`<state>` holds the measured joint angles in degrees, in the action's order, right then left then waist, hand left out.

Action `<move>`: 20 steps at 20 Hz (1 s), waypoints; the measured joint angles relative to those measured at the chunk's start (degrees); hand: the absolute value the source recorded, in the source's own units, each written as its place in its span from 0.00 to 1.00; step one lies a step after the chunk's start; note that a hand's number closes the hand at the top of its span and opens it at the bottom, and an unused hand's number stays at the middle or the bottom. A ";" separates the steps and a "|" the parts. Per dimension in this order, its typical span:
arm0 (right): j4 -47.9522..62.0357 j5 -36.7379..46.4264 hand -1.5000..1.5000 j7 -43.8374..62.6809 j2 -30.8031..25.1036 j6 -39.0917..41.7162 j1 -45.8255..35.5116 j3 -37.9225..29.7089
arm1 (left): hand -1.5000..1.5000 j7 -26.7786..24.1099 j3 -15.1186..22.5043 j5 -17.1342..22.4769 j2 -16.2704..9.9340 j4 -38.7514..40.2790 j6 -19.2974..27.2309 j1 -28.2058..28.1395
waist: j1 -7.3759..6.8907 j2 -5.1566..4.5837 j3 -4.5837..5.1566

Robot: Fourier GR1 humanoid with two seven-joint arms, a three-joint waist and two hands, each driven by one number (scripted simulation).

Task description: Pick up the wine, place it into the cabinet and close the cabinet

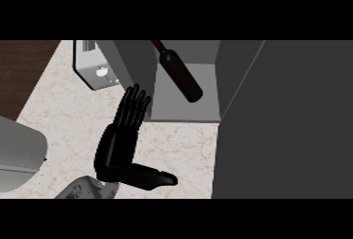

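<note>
Where it lies inside the cabinet [186,113], the wine [180,71] looks dark, slanted.

Kitchen, marble counter [179,144], grey cabinet [276,116], toaster [96,70]

Wine in the open cabinet, left hand beside it

The wine [180,72] lies tilted on the cabinet [186,112] shelf, neck toward 11 o'clock. The left hand [124,135], fingers straight toward 12, seems to touch the cabinet's left wall; its door [283,121] stands at 3 o'clock.

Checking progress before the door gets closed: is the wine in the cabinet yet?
In. The wine lies inside the cabinet, on its floor, with no robot hand on it.
</note>
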<state>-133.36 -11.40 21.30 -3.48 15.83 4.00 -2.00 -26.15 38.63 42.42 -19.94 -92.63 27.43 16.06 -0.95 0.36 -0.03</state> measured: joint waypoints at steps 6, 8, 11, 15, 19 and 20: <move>0.52 0.17 1.00 0.03 -3.65 4.84 -0.19 1.07 | 0.00 1.97 -0.07 -3.24 -4.55 -13.18 3.60 -8.66 | 0.13 -0.11 0.00; -0.18 -0.80 1.00 0.95 -5.55 7.66 0.30 2.55 | 0.00 1.40 -1.31 -3.57 -6.28 -15.33 3.74 -11.07 | 0.09 -0.11 0.01; -2.60 -1.04 1.00 3.27 -6.47 9.73 1.32 6.33 | 0.00 0.55 -3.10 -3.80 -9.50 -19.32 3.50 -16.30 | 0.06 -0.10 0.03; -3.51 -2.76 1.00 5.89 -6.78 11.09 3.31 10.15 | 0.00 -1.15 -6.90 -2.90 -13.51 -23.79 1.65 -23.61 | 0.02 -0.14 0.06; -3.74 -2.95 1.00 9.14 -5.21 10.09 4.24 16.39 | 0.00 -2.64 -11.58 -0.68 -16.73 -27.27 -1.48 -29.87 | -0.01 -0.23 0.02; -3.83 -2.96 1.00 9.50 -4.82 10.00 4.58 17.96 | 0.00 -3.36 -12.84 -0.08 -17.41 -28.09 -2.53 -31.81 | -0.03 -0.20 0.03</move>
<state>-137.19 -14.36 30.80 -8.30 25.83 8.57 15.96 -29.50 25.80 42.33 -37.35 -120.72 24.90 -15.75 -0.97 0.16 -0.01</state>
